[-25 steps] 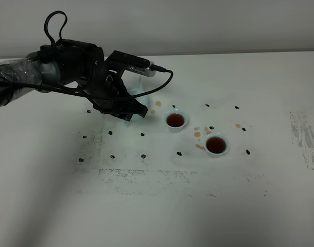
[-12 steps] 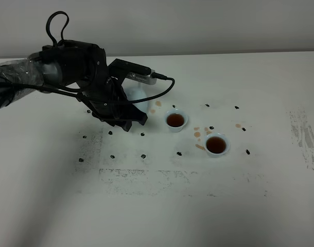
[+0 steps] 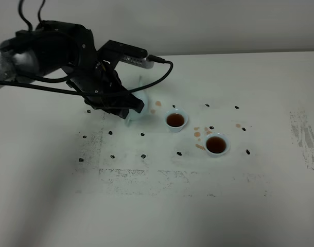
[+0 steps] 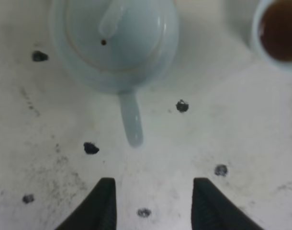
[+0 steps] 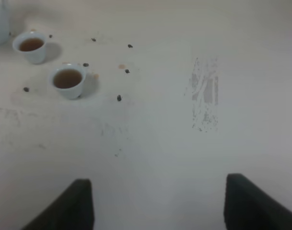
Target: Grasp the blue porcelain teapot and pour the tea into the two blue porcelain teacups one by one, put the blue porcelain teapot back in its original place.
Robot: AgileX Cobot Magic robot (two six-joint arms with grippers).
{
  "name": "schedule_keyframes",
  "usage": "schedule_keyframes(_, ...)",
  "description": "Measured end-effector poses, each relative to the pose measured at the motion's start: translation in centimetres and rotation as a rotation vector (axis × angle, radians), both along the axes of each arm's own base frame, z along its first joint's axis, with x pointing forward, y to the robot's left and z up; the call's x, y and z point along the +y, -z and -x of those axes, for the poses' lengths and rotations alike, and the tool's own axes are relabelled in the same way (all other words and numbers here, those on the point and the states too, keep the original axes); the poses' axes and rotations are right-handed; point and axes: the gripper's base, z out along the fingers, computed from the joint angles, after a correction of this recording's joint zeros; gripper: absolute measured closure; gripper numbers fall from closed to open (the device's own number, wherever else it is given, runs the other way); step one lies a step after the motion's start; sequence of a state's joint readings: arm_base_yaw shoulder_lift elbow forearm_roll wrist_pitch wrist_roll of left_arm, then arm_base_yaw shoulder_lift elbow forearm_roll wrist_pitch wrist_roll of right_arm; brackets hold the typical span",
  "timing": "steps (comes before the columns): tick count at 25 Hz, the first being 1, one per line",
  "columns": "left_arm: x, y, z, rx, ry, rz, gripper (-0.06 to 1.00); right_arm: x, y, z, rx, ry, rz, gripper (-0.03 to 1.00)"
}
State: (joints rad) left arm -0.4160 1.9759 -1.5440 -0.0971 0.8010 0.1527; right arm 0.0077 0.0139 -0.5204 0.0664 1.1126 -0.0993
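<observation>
The blue porcelain teapot (image 4: 115, 43) was set upright on the white table (image 3: 162, 206), lid on, with its loop handle (image 4: 130, 120) turned toward the left claw (image 4: 153, 203). In the left wrist view the two dark fingers of that claw were seen parted and empty, with bare table between them; the handle tip lay just beyond the fingertips, lined up with the gap but not touched by either finger. In the exterior high view the teapot (image 3: 137, 110) was mostly hidden beneath the left claw (image 3: 127, 105) and the black arm, with only a pale edge showing at the claw's lower right.

The nearer teacup (image 3: 175, 120) was placed close to the right of the teapot, and the second teacup (image 3: 216, 144) farther right and nearer the camera; both were filled with dark brown tea. Brownish spill spots (image 3: 199, 135) were scattered between and around the cups, and small black marks (image 3: 143, 156) dotted the table.

The right claw (image 5: 158, 201) was held well apart from the cups over bare table, its fingers spread wide and gripping nothing.
</observation>
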Motion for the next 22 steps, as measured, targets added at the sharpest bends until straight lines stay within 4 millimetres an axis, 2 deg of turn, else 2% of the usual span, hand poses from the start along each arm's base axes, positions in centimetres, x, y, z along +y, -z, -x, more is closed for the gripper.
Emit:
schedule_keyframes(2,0.7,-2.4,0.7,-0.028,-0.01,0.023,0.59,0.0,0.0,0.0,0.0,0.0,0.0,0.41)
schedule_keyframes(4,2.2,-5.1,1.6,-0.042,-0.04,0.047,0.59,0.0,0.0,0.0,0.0,0.0,0.0,0.41)
schedule_keyframes(6,4.6,-7.7,2.4,-0.057,-0.086,0.056,0.59,0.0,0.0,0.0,0.0,0.0,0.0,0.41)
schedule_keyframes(9,9.2,-11.6,4.7,-0.106,-0.167,0.019,0.59,0.0,0.0,0.0,0.0,0.0,0.0,0.41)
schedule_keyframes(13,15.1,-16.6,10.9,-0.291,-0.335,-0.048,0.59,0.0,0.0,0.0,0.0,0.0,0.0,0.41)
schedule_keyframes(15,17.8,-18.5,15.4,-0.394,-0.453,-0.078,0.59,0.0,0.0,0.0,0.0,0.0,0.0,0.41)
schedule_keyframes(18,20.1,-18.2,22.2,-0.45,-0.584,-0.127,0.59,0.0,0.0,0.0,0.0,0.0,0.0,0.41)
schedule_keyframes(19,20.3,-17.8,24.4,-0.462,-0.614,-0.131,0.59,0.0,0.0,0.0,0.0,0.0,0.0,0.41)
schedule_keyframes(22,19.7,-14.9,28.8,-0.443,-0.616,-0.1,0.59,0.0,0.0,0.0,0.0,0.0,0.0,0.41)
